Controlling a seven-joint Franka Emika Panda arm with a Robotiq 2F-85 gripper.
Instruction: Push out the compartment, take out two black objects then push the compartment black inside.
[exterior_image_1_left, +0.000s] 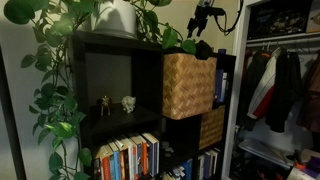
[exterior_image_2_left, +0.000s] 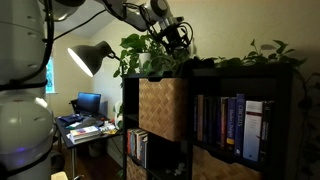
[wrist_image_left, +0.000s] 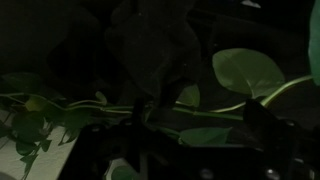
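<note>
The compartment, a tan woven wicker bin (exterior_image_1_left: 188, 85), sits in an upper cell of the black shelf unit (exterior_image_1_left: 120, 45) and juts out a little past the shelf front. It also shows in the exterior view (exterior_image_2_left: 163, 108). My gripper (exterior_image_1_left: 203, 22) hangs above the shelf top among plant leaves, over the bin, apart from it, and shows in the exterior view (exterior_image_2_left: 174, 38). In the dark wrist view my gripper (wrist_image_left: 198, 125) has its fingers apart with green leaves (wrist_image_left: 248, 70) and the tip of a dark, cloth-like thing between them. Black objects are visible.
A darker, smaller woven bin (exterior_image_1_left: 210, 128) sits one cell lower. Books (exterior_image_1_left: 128, 155) fill lower cells and a cell beside the bin (exterior_image_2_left: 228, 125). Two small figurines (exterior_image_1_left: 117, 103) stand in one cell. A trailing plant (exterior_image_1_left: 55, 90) drapes the shelf. Closet clothes (exterior_image_1_left: 280, 80), a lamp (exterior_image_2_left: 92, 55) and a desk (exterior_image_2_left: 85, 125) stand nearby.
</note>
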